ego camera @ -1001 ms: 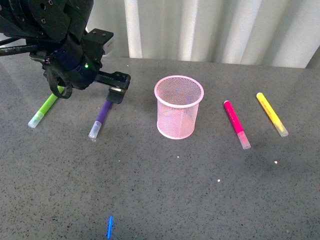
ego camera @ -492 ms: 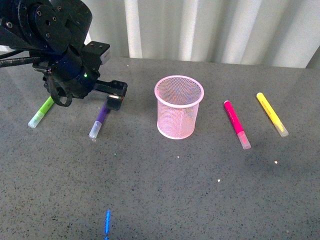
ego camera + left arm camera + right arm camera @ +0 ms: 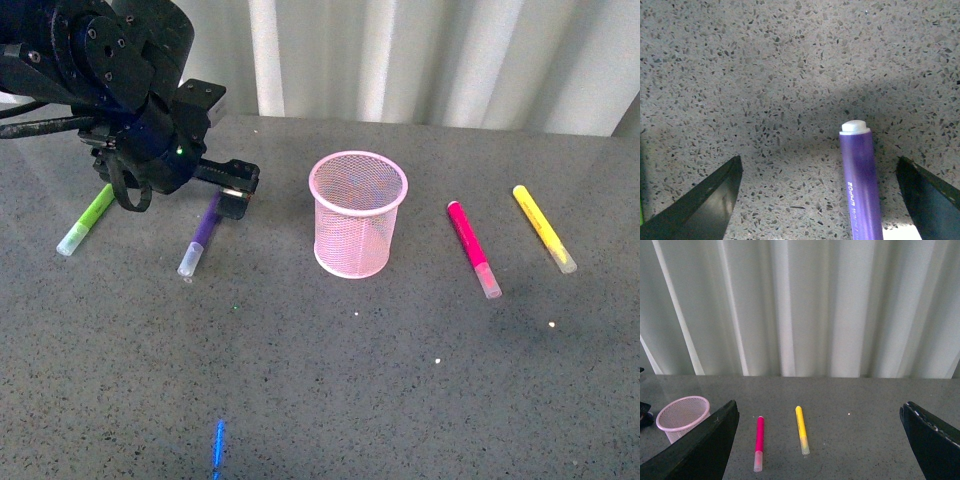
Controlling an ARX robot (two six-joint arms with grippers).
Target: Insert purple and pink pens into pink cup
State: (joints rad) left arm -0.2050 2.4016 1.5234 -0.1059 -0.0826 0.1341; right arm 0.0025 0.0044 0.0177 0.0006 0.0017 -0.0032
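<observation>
As it gapes, left end effector straddles the purple pen.

A grey speckled stone-look tabletop fills the scene. Behind its far edge hangs a white pleated curtain. On the tabletop's left part lies a lime-green marker pen, set at a slant with its translucent pale cap toward the near edge and its far end hidden. On the right part, near the tabletop's right edge, lies a yellow marker pen, also slanted with its pale cap toward the near edge. A short blue streak of light shows close to the near edge, left of centre. Two small white specks dot the right half.
</observation>
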